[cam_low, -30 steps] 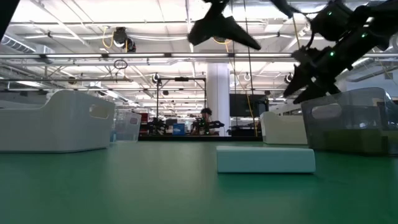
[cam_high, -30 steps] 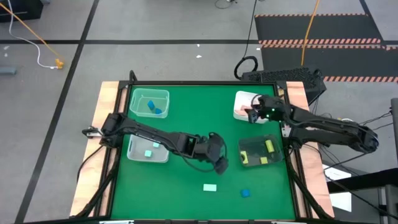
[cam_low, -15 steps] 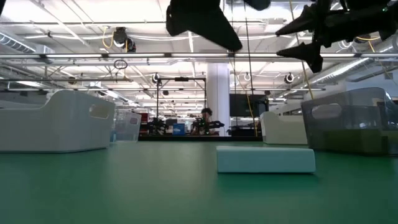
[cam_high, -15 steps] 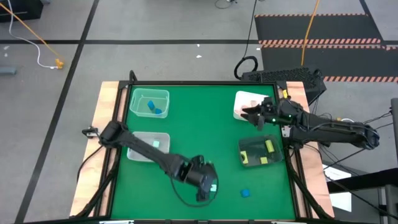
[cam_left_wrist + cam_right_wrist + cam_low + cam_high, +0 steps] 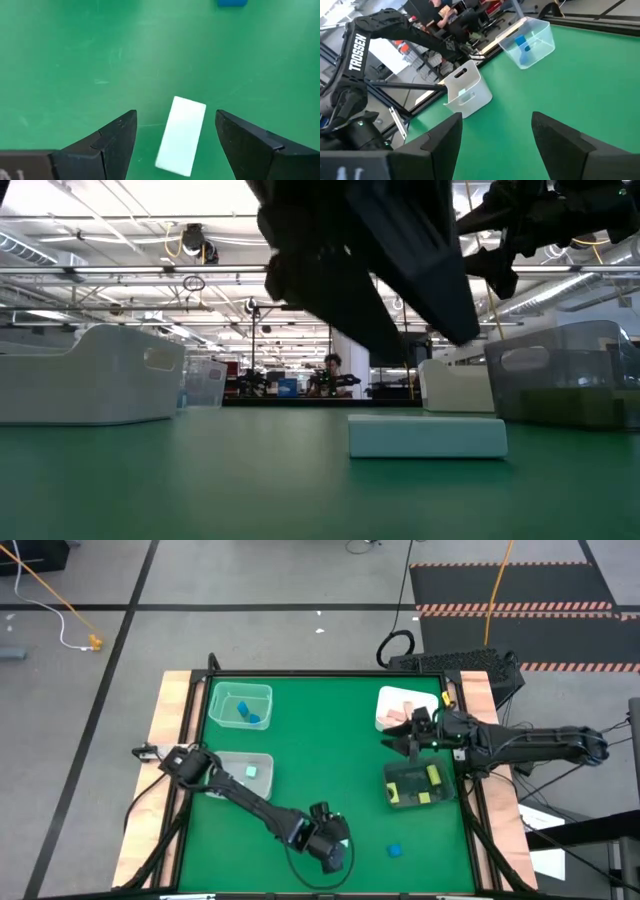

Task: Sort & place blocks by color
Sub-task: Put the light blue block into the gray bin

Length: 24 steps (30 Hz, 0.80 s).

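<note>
A grey concrete floor (image 5: pixel 250 640) is surrounding the green-topped table (image 5: pixel 330 765), crossed by dark seam lines. At two o'clock, black mats with striped hazard edges (image 5: pixel 510 585) are lying flat. An orange cable (image 5: pixel 55 595) is trailing at ten o'clock. Beyond the table, ceiling light strips (image 5: pixel 150 210) are glowing over a white column (image 5: pixel 350 340).

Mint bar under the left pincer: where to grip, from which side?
Come straight down and close across the short width at the middle of the mint bar. It lies flat, slightly skewed between the open fingers of the left pincer, so turn the wrist a little to square with its long sides.
</note>
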Tool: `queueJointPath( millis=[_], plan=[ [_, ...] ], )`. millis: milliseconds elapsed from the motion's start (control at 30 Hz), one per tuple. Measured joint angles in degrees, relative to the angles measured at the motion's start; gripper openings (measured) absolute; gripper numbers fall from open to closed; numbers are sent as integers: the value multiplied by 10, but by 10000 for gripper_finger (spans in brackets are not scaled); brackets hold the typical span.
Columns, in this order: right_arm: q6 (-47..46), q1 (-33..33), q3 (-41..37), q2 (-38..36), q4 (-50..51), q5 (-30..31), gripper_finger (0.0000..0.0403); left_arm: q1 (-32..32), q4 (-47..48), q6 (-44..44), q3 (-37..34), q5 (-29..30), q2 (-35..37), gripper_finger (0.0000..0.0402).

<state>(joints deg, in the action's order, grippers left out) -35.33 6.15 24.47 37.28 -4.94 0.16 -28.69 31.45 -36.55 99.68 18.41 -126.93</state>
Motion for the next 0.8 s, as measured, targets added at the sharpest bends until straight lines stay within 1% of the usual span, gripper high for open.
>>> queueJointPath(
  millis=[100,200,367,600,800],
  plan=[
    [0,-6,0,4,0,0,229,-3,-15,-14,0,-6,-13,271],
    [-2,-10,0,7,0,0,229,-8,-20,-6,0,-8,-15,271],
    [-2,-10,0,8,0,1,229,-5,8,26,0,18,-14,271],
    [-10,-10,0,8,-2,2,229,-7,3,36,0,-28,-14,271],
    [-15,-10,0,8,-3,2,228,-19,4,89,-1,-23,-21,271]
  ],
)
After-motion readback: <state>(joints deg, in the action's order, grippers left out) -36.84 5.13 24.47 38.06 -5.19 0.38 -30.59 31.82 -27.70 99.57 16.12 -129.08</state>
